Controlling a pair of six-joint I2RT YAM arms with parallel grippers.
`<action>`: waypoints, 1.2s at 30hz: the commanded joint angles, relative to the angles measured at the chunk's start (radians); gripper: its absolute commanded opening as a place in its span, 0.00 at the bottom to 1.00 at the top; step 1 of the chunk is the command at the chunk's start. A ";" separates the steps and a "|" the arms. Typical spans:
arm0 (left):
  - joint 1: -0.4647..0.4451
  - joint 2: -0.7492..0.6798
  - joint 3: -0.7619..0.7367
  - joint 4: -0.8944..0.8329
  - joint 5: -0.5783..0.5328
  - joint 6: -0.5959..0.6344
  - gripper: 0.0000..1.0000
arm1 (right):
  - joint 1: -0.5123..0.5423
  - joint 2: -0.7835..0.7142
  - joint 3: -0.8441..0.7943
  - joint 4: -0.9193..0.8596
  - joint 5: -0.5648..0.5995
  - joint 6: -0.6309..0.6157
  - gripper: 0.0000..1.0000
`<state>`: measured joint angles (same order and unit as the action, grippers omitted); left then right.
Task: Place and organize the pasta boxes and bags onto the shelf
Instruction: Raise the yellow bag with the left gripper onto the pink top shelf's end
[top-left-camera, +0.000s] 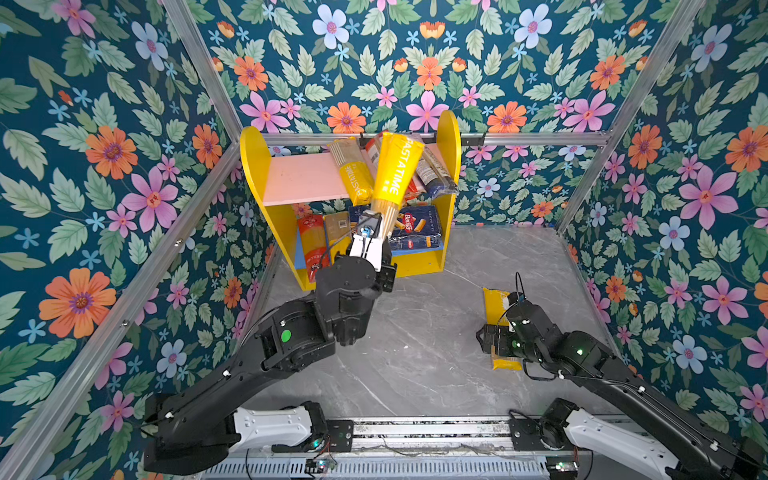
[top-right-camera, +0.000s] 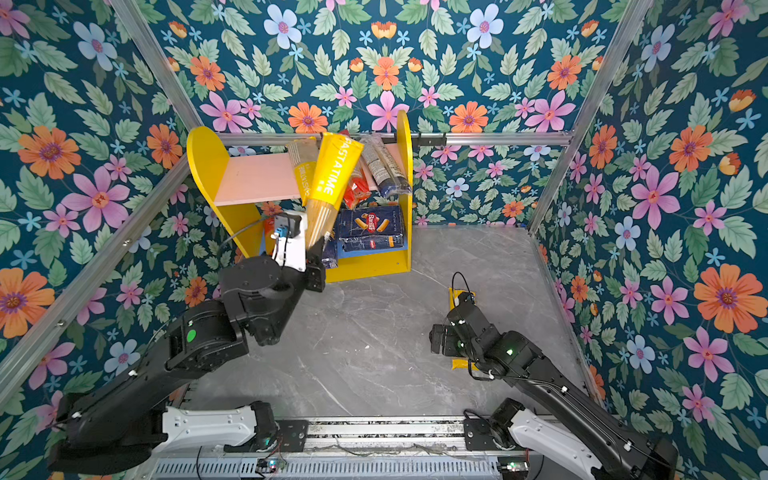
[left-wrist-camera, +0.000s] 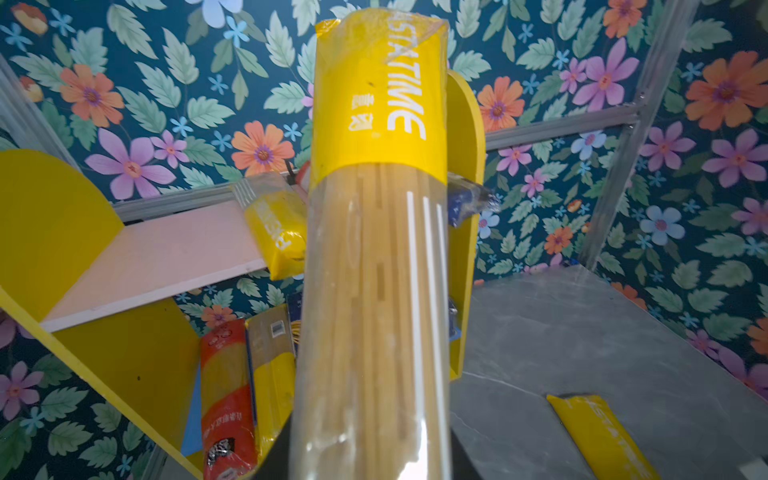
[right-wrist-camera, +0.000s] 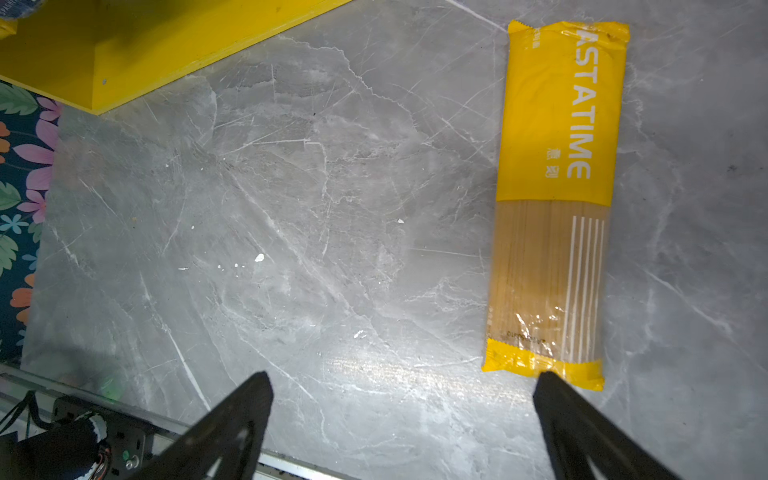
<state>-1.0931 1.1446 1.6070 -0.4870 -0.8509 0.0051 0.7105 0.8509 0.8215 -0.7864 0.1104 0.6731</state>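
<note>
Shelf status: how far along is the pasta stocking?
Done: two Barilla cartons and five bags sit on the shelf. In hand: the left end effector holds a PASTATIME bag at the upper board. Left: one yellow bag on the table, by the open right end effector.

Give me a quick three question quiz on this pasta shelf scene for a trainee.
1. True or false: the left pincer grips a yellow PASTATIME bag.
2. How many bags lie on the table?
3. Where on the shelf is the wide Barilla box? A) top tier, B) bottom tier, C) hanging off a side.
Key: 1 true; 2 one, a yellow bag near the open right pincer; 3 B.
</note>
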 joint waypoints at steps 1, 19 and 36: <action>0.126 0.047 0.081 0.126 0.066 0.048 0.00 | 0.000 -0.003 0.007 -0.001 0.017 -0.018 0.99; 0.786 0.411 0.490 0.038 0.484 -0.178 0.00 | 0.000 -0.065 -0.041 -0.015 0.064 -0.014 0.99; 0.866 0.434 0.408 0.066 0.520 -0.356 0.00 | -0.015 -0.036 -0.077 0.052 0.042 -0.032 0.99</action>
<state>-0.2276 1.5871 2.0209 -0.5720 -0.3405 -0.3172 0.6979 0.8158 0.7467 -0.7593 0.1585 0.6491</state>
